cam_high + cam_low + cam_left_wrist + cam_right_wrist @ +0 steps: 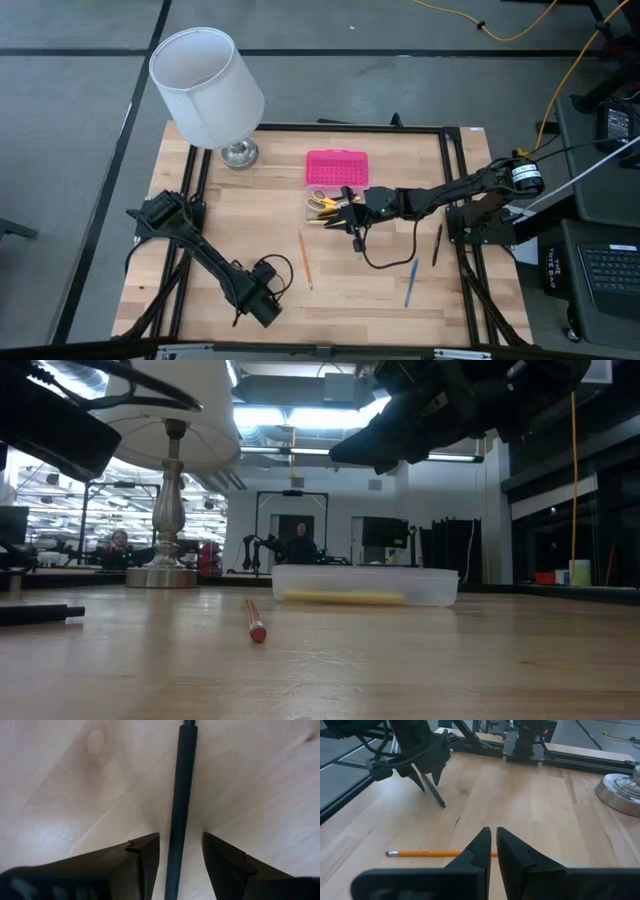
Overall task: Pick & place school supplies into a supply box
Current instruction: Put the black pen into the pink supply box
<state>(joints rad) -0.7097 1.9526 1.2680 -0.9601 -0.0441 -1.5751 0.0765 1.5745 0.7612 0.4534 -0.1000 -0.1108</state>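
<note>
My left gripper (181, 837) points down near the table's front edge (265, 308), open. Its fingers stand on either side of a black pen (180, 780) lying flat on the wood, and I see no touch. My right gripper (493, 831) is shut and empty, hovering level over the supply box (325, 205). The box is a clear tray with its pink lid (337, 167) open behind it; yellow-handled scissors (320, 199) and pencils lie inside. An orange pencil (304, 258), a blue pen (411, 283) and another black pen (437, 245) lie on the table.
A lamp with a white shade (207, 85) and a metal base (239, 153) stands at the far left of the table. A black cable (385, 262) hangs from my right arm above the wood. Black frame rails (455, 200) run along the table's sides.
</note>
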